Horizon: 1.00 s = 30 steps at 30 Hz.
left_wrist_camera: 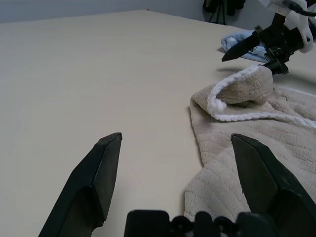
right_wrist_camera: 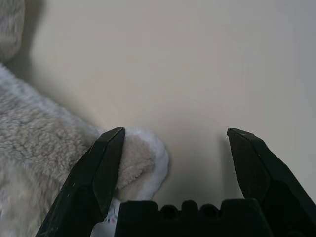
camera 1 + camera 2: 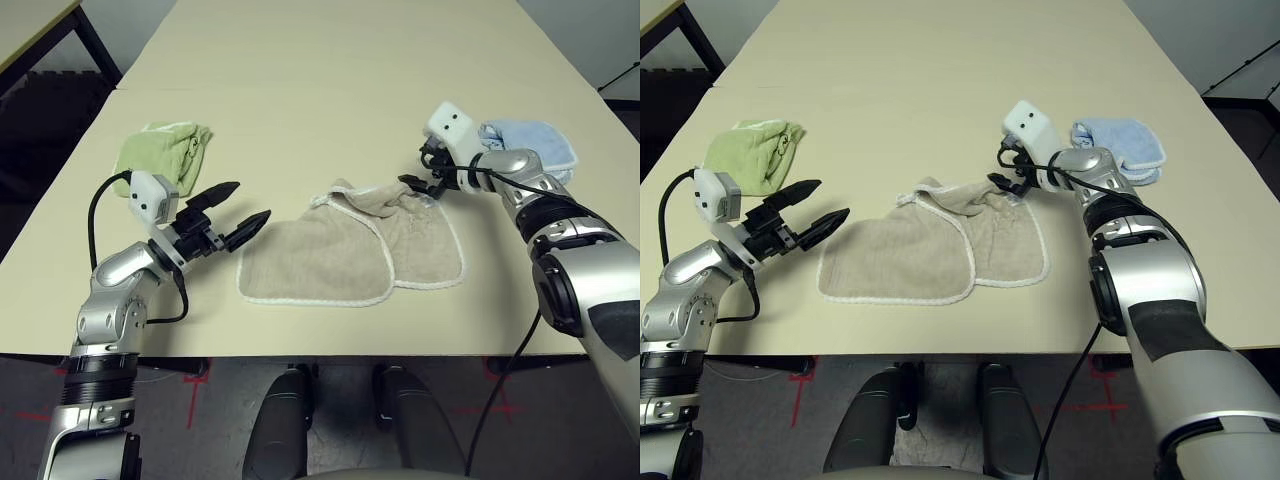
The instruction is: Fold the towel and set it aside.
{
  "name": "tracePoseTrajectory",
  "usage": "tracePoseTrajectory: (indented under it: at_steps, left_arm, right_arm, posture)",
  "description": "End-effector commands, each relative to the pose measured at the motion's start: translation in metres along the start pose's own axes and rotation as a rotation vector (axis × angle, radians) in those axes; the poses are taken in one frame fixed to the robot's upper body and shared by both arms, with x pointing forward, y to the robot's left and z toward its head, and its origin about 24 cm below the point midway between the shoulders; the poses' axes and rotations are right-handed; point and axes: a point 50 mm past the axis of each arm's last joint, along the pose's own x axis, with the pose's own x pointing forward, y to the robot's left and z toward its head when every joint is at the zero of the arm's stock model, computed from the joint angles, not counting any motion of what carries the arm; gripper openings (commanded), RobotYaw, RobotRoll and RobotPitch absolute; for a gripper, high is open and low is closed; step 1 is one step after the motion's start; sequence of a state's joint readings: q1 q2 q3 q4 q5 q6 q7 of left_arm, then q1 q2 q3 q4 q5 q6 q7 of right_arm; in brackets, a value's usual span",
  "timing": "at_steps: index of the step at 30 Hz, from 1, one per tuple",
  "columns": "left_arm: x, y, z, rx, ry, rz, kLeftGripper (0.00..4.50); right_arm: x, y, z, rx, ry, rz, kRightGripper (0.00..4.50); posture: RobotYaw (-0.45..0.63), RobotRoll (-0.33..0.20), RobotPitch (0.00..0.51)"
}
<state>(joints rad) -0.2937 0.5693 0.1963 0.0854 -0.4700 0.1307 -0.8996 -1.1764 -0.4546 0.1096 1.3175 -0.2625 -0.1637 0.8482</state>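
Observation:
The beige towel [image 3: 340, 250] lies crumpled and partly doubled over on the table's near middle, its white-edged far corner bunched up. My left gripper [image 3: 250, 200] hovers open just left of the towel's left edge, holding nothing. In the left wrist view, the towel [image 1: 247, 148] reaches toward one of its fingers [image 1: 256, 168]. My right gripper [image 3: 415, 170] stands open at the towel's raised far right corner. In the right wrist view, that white-edged corner [image 2: 140, 163] lies inside the gap beside one finger [image 2: 103, 163], which has not closed on it.
A folded light green towel [image 3: 165, 150] sits at the left, behind my left arm. A folded light blue towel [image 3: 530, 145] lies at the right, behind my right wrist. The cream table [image 3: 300, 60] stretches far back. A second table's corner [image 3: 30, 20] shows top left.

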Motion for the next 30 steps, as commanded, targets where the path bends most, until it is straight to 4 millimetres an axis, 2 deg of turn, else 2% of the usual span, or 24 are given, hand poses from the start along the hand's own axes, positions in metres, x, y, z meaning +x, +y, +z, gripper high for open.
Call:
tracePoseTrajectory:
  at_steps: [1,4,11,14,21,30]
  left_arm:
    - [0.002,-0.002,-0.001,-0.001,0.008,-0.008,4.47]
    - [0.002,-0.003,-0.002,-0.004,0.006,-0.009,4.47]
    - [0.005,-0.004,-0.004,-0.007,0.001,-0.008,4.47]
    - [0.007,-0.004,-0.004,-0.008,-0.002,-0.008,4.47]
    - [0.008,-0.005,-0.006,-0.012,-0.006,-0.007,4.47]
    - [0.008,-0.008,-0.008,-0.011,-0.007,-0.007,4.47]
  right_arm:
    - [-0.006,0.002,-0.016,-0.040,0.068,0.045,4.50]
    - [-0.010,0.001,-0.017,-0.014,0.039,0.057,4.50]
    - [-0.014,-0.001,-0.002,0.103,-0.174,0.110,4.50]
    - [-0.016,-0.003,0.001,0.133,-0.214,0.133,4.50]
    - [-0.025,0.000,-0.008,0.087,-0.102,0.269,4.50]
    - [-0.025,-0.002,-0.013,0.015,0.023,0.258,4.50]
  posture:
    - [0.05,0.000,0.203]
    - [0.05,0.000,0.202]
    - [0.04,0.000,0.195]
    - [0.04,0.000,0.195]
    - [0.04,0.000,0.193]
    - [0.05,0.000,0.191]
